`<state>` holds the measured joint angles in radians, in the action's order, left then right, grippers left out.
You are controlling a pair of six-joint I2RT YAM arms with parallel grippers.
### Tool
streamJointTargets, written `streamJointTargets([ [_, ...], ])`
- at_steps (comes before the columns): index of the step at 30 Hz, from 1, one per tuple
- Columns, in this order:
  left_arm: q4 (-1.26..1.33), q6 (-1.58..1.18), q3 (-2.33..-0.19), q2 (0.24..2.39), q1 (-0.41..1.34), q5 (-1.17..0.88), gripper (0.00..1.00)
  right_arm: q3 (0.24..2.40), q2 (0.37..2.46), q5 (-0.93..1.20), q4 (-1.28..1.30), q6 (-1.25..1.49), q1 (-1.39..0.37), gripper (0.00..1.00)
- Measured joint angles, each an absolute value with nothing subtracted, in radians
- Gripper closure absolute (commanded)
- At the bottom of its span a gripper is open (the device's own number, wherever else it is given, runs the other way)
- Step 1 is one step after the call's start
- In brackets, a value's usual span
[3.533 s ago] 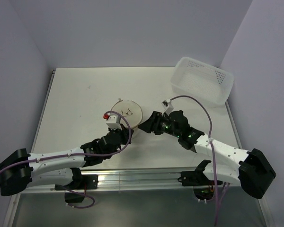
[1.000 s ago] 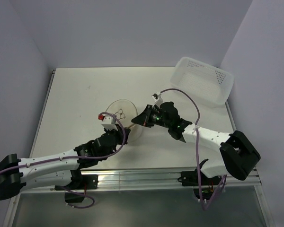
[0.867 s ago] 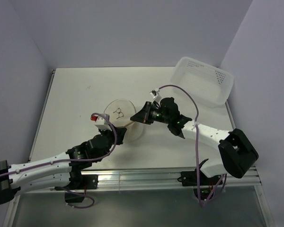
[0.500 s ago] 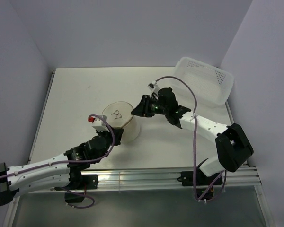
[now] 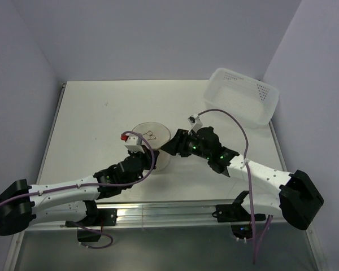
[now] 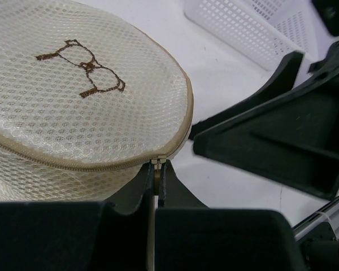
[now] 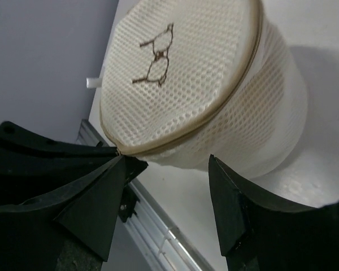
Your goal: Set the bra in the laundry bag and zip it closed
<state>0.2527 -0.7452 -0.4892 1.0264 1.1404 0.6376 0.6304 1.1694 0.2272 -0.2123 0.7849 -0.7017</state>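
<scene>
The laundry bag (image 5: pixel 151 134) is a round cream mesh drum with a brown embroidered lid, standing mid-table. In the left wrist view its lid (image 6: pixel 73 84) lies flat with the tan zip line shut along the near rim. My left gripper (image 5: pixel 149 156) is shut on the zip pull (image 6: pixel 157 166) at the bag's near right rim. My right gripper (image 5: pixel 169 145) is open just right of the bag. In the right wrist view its fingers (image 7: pixel 231 209) stand wide apart below the bag (image 7: pixel 214 113), not touching it. The bra is hidden.
A white perforated plastic basket (image 5: pixel 243 100) stands at the back right corner and also shows in the left wrist view (image 6: pixel 243 28). The metal rail (image 5: pixel 175 212) runs along the table's near edge. Walls close in on the left, the back and the right.
My left gripper is nearly where it was, still with the zip pull. The bag shifted slightly right. My right gripper is also nearly where it was, at the bag's near right.
</scene>
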Motion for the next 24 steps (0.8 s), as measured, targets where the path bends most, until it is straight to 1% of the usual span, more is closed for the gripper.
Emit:
streamJointTargets([
  [3,0.265,-0.745,-0.49,1.032,1.14,0.622,1.0,0.59,1.175,0.224,-0.245,0.836,-0.741,0.33],
  [6,0.268,-0.745,-0.49,1.031,1.14,0.611,1.0,0.588,1.198,0.225,-0.271,0.868,-0.743,0.35],
  [9,0.269,-0.745,-0.49,1.029,1.139,0.605,1.0,0.588,1.201,0.226,-0.293,0.883,-0.743,0.44],
  [14,0.263,-0.746,-0.488,1.012,1.139,0.593,1.0,0.596,1.201,0.226,-0.312,0.9,-0.744,0.44],
  [16,0.262,-0.746,-0.485,1.004,1.139,0.586,1.0,0.603,1.205,0.226,-0.317,0.901,-0.744,0.57],
  [18,0.261,-0.746,-0.479,0.997,1.139,0.578,1.0,0.614,1.216,0.224,-0.323,0.902,-0.744,0.73],
  [20,0.251,-0.746,-0.477,0.991,1.139,0.572,1.0,0.621,1.226,0.22,-0.323,0.905,-0.744,0.77],
  [21,0.247,-0.746,-0.477,0.989,1.139,0.572,1.0,0.623,1.229,0.217,-0.324,0.907,-0.744,0.92],
  [22,0.243,-0.746,-0.475,0.985,1.139,0.569,1.0,0.623,1.229,0.217,-0.324,0.903,-0.744,0.99],
  [24,0.235,-0.746,-0.469,0.972,1.139,0.565,1.0,0.63,1.232,0.22,-0.322,0.905,-0.746,1.0],
])
